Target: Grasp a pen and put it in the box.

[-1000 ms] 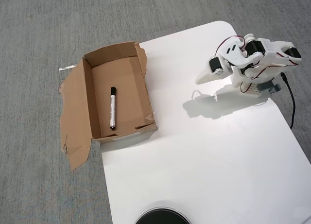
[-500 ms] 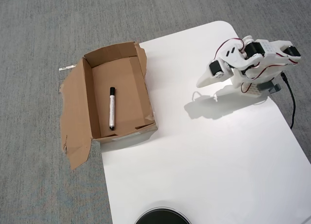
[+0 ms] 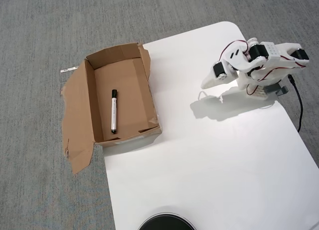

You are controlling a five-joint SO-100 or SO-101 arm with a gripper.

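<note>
Lying flat on the floor of the box (image 3: 94, 117), the pen (image 3: 114, 111) rests with its black cap toward the far end, parallel to the long walls. Over the last second it has crept only a hair inside the box, so it looks settled. The gripper (image 3: 205, 84) hangs well apart from the box, over the white table (image 3: 209, 160) near the arm's base, and its tip has barely shifted. Its fingers look drawn together and hold nothing. I judge the task done, with the arm folded back at rest.
</note>
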